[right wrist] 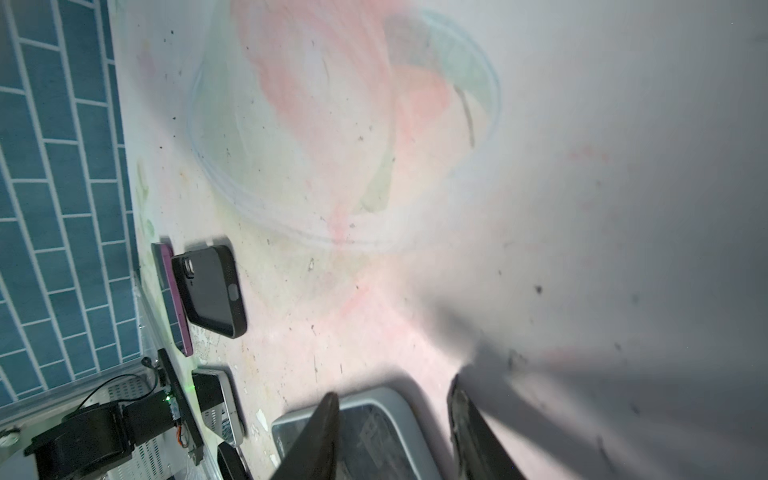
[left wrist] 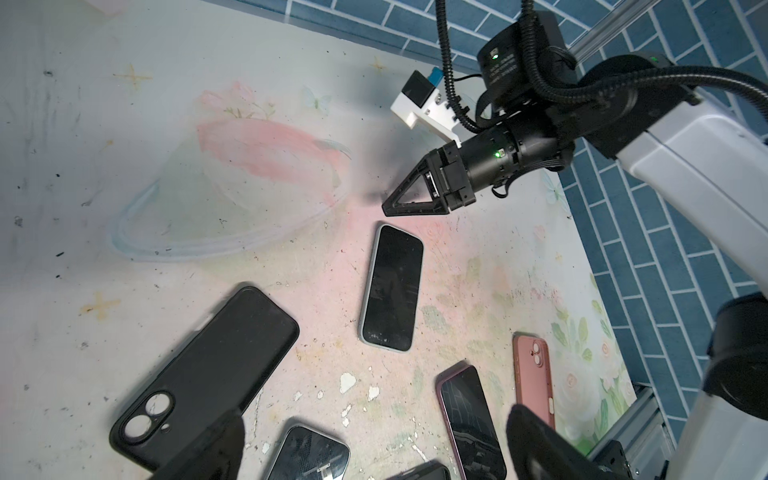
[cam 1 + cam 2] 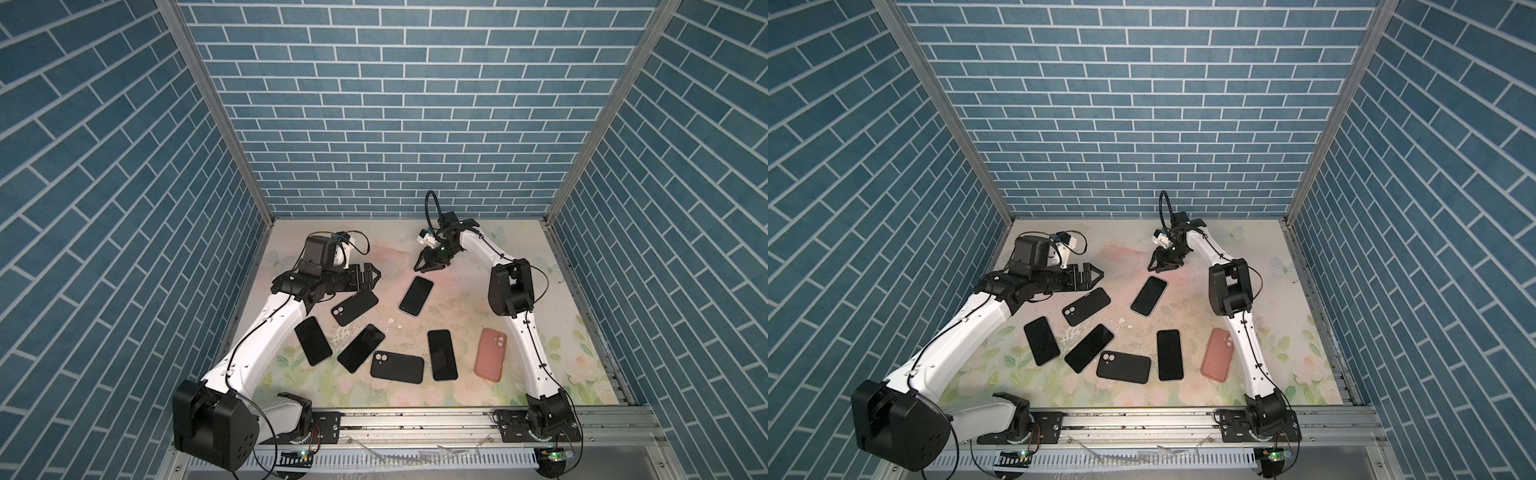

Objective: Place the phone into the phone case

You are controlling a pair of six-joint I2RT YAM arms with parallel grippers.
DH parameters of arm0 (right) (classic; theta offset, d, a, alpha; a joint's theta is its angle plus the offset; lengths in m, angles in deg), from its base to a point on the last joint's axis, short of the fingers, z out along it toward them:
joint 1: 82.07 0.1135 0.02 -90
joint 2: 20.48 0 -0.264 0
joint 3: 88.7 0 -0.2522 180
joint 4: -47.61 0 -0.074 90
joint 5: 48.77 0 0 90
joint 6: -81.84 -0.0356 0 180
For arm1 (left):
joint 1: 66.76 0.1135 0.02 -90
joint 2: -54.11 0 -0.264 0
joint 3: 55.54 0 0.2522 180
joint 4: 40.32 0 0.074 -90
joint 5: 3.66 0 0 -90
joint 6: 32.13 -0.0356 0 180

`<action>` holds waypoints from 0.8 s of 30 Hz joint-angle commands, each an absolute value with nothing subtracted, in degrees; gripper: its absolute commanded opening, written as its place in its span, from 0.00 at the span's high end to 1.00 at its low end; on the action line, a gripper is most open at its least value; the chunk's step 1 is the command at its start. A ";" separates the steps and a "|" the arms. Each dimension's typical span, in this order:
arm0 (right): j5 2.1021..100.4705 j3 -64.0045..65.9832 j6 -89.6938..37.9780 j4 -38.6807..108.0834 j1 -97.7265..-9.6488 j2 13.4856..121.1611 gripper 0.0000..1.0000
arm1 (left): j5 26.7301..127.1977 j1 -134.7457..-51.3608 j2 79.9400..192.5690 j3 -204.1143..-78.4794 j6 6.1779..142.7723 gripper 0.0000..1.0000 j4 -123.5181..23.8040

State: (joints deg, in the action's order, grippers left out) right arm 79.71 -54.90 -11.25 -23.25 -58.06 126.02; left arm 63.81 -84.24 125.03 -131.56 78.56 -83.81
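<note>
Over the floral-printed table the left gripper hangs empty, fingers spread wide. The right gripper hovers empty, fingers parted, just beyond the pale-rimmed black-screened phone, which lies flat. A shallow pinch on its thin edge could skid it away from the matte black phone case lying near the left gripper.

The right wrist view's edge cuts off the phone.
</note>
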 commanded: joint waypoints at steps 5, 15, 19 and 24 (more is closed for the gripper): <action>66.85 -31.07 -15.54 -8.56 -57.99 94.34 0.48 | 68.38 -86.98 121.76 -131.30 78.64 0.00 -86.98; 54.02 6.15 -23.05 -3.09 -57.94 59.51 0.41 | 81.76 -104.16 122.08 -131.02 82.43 0.00 -94.24; 50.52 14.47 -26.45 -8.16 -57.97 49.93 0.40 | 86.61 -113.08 126.48 -131.68 90.01 0.00 -97.42; 46.60 22.53 -30.74 -11.70 -57.99 38.75 0.39 | 88.91 -123.30 133.58 -132.64 99.60 0.01 -97.09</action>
